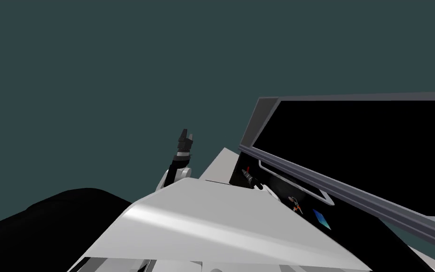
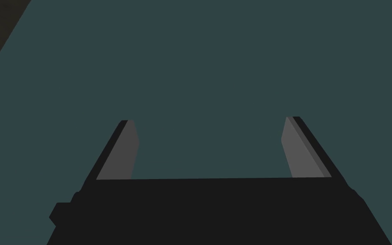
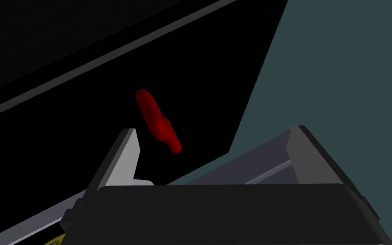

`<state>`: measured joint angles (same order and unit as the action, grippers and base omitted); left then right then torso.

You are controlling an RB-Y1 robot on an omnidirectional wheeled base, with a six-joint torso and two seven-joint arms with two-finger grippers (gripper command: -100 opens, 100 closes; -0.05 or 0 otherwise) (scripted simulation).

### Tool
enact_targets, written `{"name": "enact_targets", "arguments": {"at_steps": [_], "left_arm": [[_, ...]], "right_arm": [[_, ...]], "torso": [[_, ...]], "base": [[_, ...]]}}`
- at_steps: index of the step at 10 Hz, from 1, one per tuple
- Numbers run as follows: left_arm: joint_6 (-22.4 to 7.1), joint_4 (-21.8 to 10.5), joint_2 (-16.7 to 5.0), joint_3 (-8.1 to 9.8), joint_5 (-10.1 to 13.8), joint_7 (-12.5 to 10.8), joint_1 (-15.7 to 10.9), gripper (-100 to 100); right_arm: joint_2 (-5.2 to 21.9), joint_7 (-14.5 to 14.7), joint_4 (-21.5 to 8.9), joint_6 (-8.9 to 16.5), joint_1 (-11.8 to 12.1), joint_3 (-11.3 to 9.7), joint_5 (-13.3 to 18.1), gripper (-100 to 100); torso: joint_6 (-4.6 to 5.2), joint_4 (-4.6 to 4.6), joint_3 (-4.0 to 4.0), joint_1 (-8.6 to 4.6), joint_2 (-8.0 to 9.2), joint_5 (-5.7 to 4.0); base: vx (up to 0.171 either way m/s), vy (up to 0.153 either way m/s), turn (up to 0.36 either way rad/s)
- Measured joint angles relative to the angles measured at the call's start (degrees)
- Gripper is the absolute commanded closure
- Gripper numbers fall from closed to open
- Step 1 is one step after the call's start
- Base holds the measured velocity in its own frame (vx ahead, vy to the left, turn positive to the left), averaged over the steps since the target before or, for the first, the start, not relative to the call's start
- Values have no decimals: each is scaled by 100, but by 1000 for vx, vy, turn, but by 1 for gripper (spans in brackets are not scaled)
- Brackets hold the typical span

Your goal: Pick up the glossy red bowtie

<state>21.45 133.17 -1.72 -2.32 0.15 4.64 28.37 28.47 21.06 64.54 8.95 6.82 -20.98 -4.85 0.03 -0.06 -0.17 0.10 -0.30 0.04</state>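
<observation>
Right gripper [image 3: 213,129] spread, red bowtie [image 3: 158,121] just ahead between the fingers [image 3: 125,157] (nearer one, no contact). Left gripper [image 2: 210,121] spread too, 10 o'clock of right.

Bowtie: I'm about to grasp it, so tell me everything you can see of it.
The bowtie is deep red and smooth with a faint sheen. It has two rounded lobes that meet at a thicker knot. It sits slanted against a black area, just ahead of the open right hand, which does not touch it. What it rests on cannot be told.
</observation>
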Motion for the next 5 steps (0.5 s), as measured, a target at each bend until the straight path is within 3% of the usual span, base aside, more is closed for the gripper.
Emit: {"name": "enact_targets", "arguments": {"at_steps": [2,5], "left_arm": [[0,0,0,0,0,0,0,0],[0,0,0,0,0,0,0,0]], "right_arm": [[102,70,-194,162,-53,-72,-16,-100],[279,169,-774,267,-298,-272,-124,-100]], "torso": [[1,0,2,3,4,0],[1,1,3,1,6,0]], "base": [[66,23,68],[78,21,125]]}}
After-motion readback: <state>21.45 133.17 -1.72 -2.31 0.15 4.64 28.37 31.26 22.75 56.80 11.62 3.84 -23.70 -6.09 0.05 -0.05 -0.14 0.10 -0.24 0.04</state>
